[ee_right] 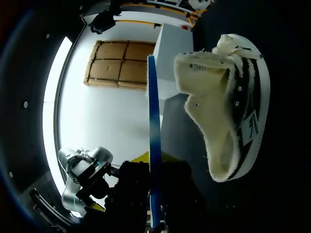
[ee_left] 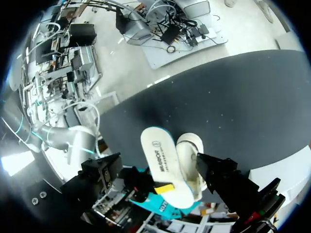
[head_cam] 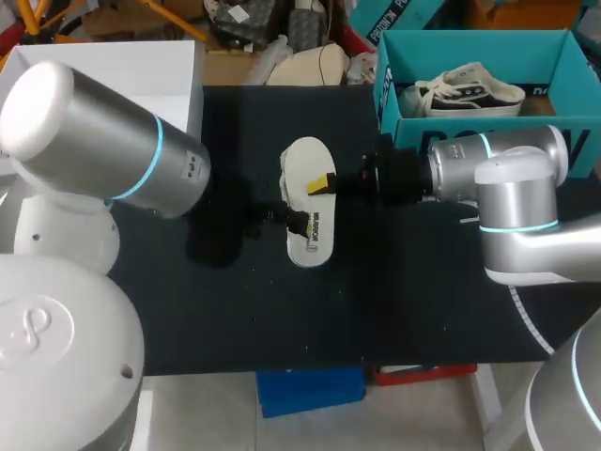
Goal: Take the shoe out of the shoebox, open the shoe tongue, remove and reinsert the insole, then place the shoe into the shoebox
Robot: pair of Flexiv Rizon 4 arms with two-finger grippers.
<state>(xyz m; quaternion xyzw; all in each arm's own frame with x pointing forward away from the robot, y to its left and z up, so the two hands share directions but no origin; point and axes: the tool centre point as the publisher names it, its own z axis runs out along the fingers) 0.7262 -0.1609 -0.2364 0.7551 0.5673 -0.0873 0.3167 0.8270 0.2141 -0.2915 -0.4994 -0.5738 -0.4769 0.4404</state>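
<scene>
Insole (head_cam: pixel 310 211) is at the middle of the black counter (head_cam: pixel 282 319), printed side up. Right end effector (head_cam: pixel 322 183) comes in from the right & is clamped on the insole's right edge, w/ one yellow tip on top. Shoe (ee_right: pixel 228 107) is just below the insole, fuzzy inside facing the right end effector, not in its grip. Left end effector (head_cam: pixel 296 223) is at the insole's near-left side, close to the shoe; it's open. Blue-green shoebox (head_cam: pixel 488 42) sits far right w/ another shoe (head_cam: pixel 470 94) inside.
</scene>
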